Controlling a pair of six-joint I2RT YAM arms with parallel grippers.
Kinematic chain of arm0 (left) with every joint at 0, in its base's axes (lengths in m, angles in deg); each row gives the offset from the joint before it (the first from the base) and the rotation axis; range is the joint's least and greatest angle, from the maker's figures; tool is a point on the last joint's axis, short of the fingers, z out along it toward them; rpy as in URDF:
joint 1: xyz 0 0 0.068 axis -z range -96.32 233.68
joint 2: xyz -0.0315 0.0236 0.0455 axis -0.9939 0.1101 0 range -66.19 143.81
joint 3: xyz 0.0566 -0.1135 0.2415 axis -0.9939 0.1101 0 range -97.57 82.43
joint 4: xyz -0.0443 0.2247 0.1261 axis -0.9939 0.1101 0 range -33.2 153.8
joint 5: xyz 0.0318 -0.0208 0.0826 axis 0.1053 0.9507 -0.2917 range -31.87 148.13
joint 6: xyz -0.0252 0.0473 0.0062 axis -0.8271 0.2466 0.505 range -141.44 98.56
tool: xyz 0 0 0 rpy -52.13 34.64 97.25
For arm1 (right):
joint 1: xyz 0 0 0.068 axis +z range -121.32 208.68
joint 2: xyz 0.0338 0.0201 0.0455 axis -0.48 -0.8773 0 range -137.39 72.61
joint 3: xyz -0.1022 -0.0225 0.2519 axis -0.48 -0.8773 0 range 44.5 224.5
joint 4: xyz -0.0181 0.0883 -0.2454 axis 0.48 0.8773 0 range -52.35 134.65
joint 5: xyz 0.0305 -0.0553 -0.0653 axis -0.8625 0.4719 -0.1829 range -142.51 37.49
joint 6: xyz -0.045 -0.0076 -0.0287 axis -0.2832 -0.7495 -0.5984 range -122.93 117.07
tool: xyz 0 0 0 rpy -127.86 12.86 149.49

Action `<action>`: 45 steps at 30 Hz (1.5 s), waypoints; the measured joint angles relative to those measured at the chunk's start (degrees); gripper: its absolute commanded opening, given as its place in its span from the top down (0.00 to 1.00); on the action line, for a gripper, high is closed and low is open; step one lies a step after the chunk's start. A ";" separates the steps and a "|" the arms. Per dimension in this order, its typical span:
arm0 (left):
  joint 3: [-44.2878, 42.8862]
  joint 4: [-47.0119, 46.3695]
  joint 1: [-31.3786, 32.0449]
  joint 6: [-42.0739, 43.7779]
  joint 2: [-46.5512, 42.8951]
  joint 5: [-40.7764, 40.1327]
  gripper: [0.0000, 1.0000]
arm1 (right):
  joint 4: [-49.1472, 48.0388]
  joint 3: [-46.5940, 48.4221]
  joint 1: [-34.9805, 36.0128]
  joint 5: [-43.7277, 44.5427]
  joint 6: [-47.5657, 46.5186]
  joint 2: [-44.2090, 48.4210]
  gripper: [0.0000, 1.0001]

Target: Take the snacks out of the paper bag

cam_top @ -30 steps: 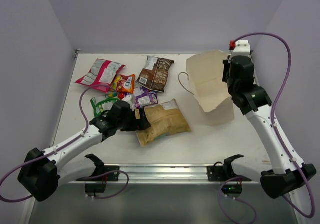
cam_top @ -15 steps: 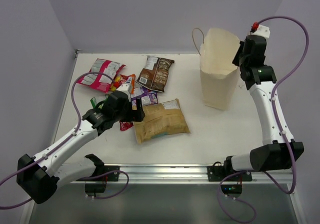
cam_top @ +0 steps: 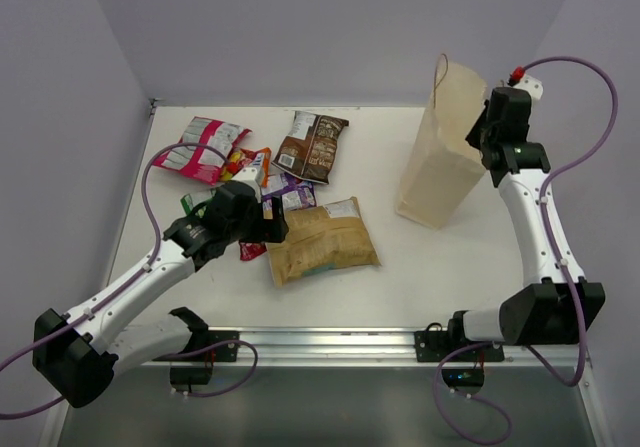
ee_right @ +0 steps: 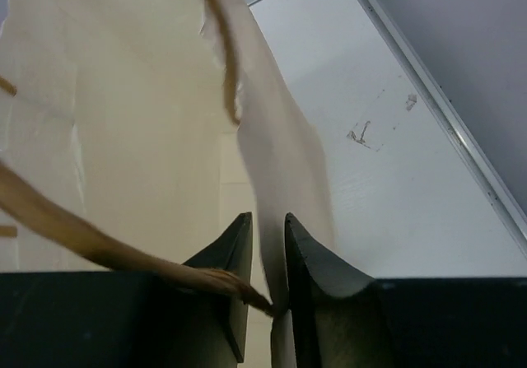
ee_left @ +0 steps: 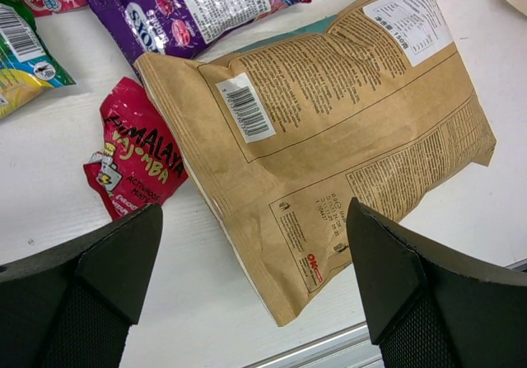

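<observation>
1. Snacks (cam_top: 312, 145) are seen from the top camera scattered on the left of the table (cam_top: 450, 267), the tan chip bag (cam_top: 325, 242) lying nearest. At right, the paper bag (cam_top: 440, 152), tilted, is being let go by the right gripper (cam_top: 478, 132).
2. From the left wrist, the left gripper (ee_left: 254, 220) is seen spread wide and empty above the tan chip bag (ee_left: 329, 121) and a red packet (ee_left: 136, 162).
3. From the right wrist, the right gripper (ee_right: 268, 261) is seen opening around the paper bag's (ee_right: 148, 137) wall.

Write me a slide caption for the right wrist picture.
Right tool releasing a wall of the paper bag, a string handle looping past, white table beyond.
</observation>
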 measured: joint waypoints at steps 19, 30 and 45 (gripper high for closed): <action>-3.50 0.00 0.00 1.29 -0.07 -1.03 0.00 | 3.30 0.44 0.04 -2.84 -1.57 7.82 0.01; -16.55 5.46 0.00 5.99 0.94 -8.87 0.00 | 4.13 3.37 0.04 -10.54 -3.89 20.79 0.01; -44.92 13.31 0.00 20.83 -16.22 -26.84 0.00 | -2.86 -1.92 0.76 -14.29 -12.17 55.17 0.01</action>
